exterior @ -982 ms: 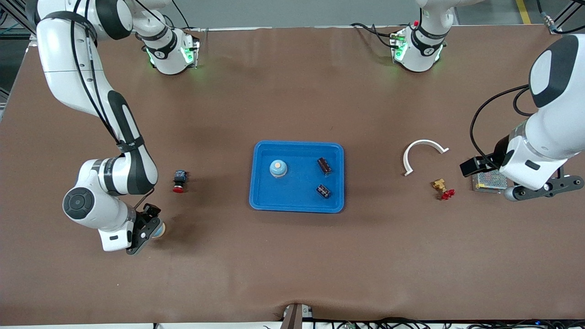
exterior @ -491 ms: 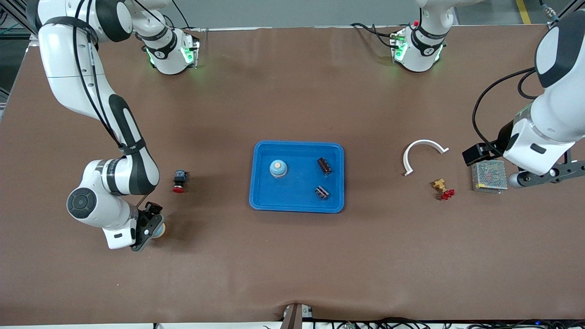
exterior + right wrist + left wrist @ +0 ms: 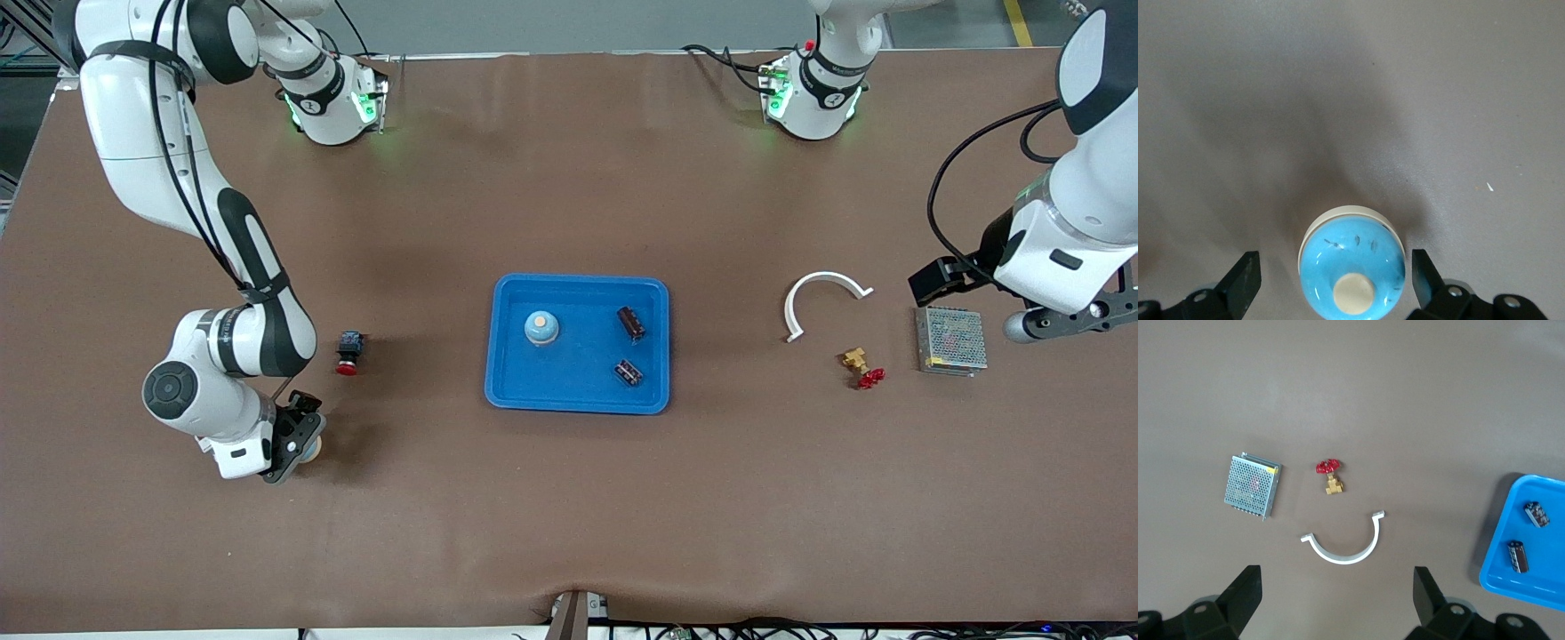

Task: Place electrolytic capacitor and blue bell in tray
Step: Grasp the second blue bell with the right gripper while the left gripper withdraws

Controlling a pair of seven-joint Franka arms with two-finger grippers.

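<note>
Front view shows the blue tray mid-surface, already holding one blue bell and two electrolytic capacitors. Toward the right arm's end, the right tool hangs spread wide around a second blue bell standing on the surface, fingers clear of it. Over the grey mesh box, the left tool is open and empty.

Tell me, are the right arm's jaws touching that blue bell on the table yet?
Apart. In the right wrist view the right gripper has its jaws open, with bare table showing between each jaw and the blue bell sitting between them.
</note>
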